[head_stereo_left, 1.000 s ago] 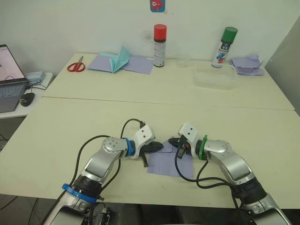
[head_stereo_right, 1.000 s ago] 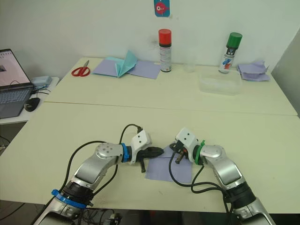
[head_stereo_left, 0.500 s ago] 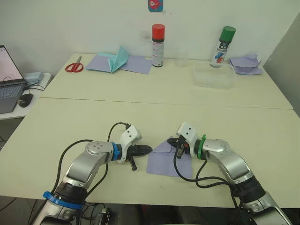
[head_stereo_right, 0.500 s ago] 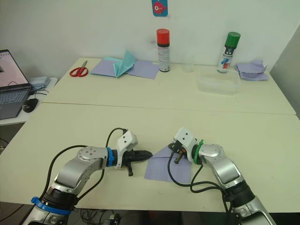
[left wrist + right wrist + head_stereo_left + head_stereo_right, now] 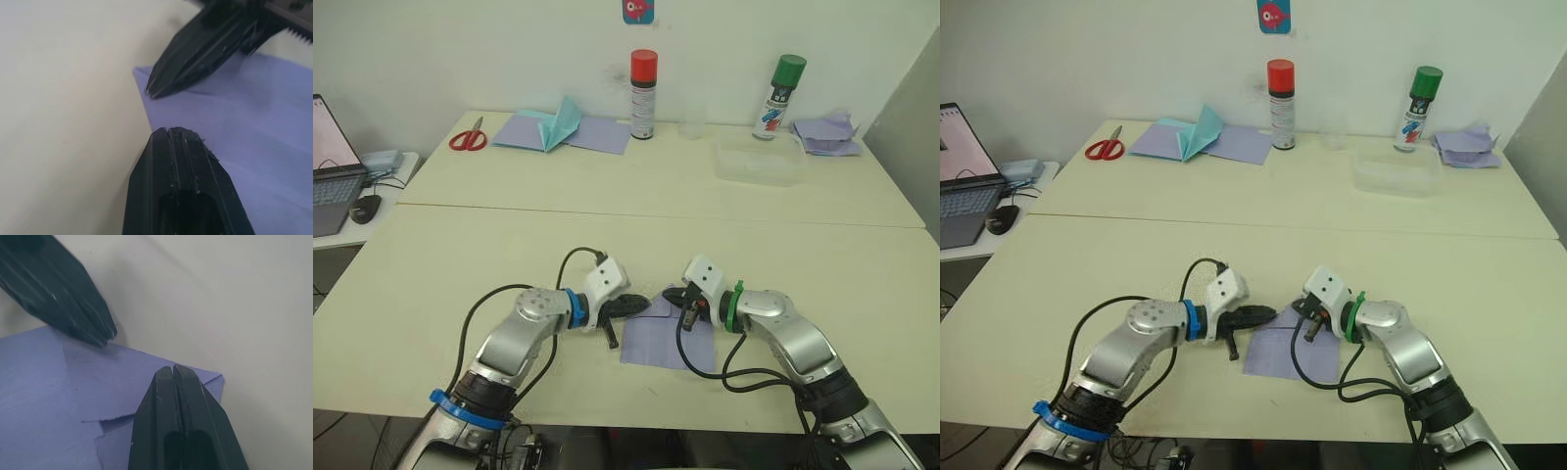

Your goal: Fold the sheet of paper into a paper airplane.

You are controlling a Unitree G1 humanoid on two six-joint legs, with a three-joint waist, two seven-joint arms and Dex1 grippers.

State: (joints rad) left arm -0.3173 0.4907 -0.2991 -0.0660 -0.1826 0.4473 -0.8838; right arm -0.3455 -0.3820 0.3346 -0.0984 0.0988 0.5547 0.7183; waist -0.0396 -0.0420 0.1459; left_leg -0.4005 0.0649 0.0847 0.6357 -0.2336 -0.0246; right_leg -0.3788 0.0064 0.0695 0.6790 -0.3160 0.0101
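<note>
Lavender sheet of paper (image 5: 668,338); black pincers.

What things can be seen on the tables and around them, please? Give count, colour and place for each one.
sheet of paper: 1, pale lavender, near table, between the two tools, two corners folded over to a point
teal pointed paper shape: 1, teal, far table, on flat lavender sheets
scissors: 1, red handles, far table, left end
spray can, red cap: 1, far table by the wall
spray can, green cap: 1, far table, right part
plastic container: 1, clear, near the green-capped can
crumpled paper pile: 1, lavender, far right corner
laptop: 1, side desk at left
mouse: 1, dark, beside the laptop
left tool: 1, black, shut, tip at the sheet's left edge
right tool: 1, black, shut, tip on a folded corner
</note>
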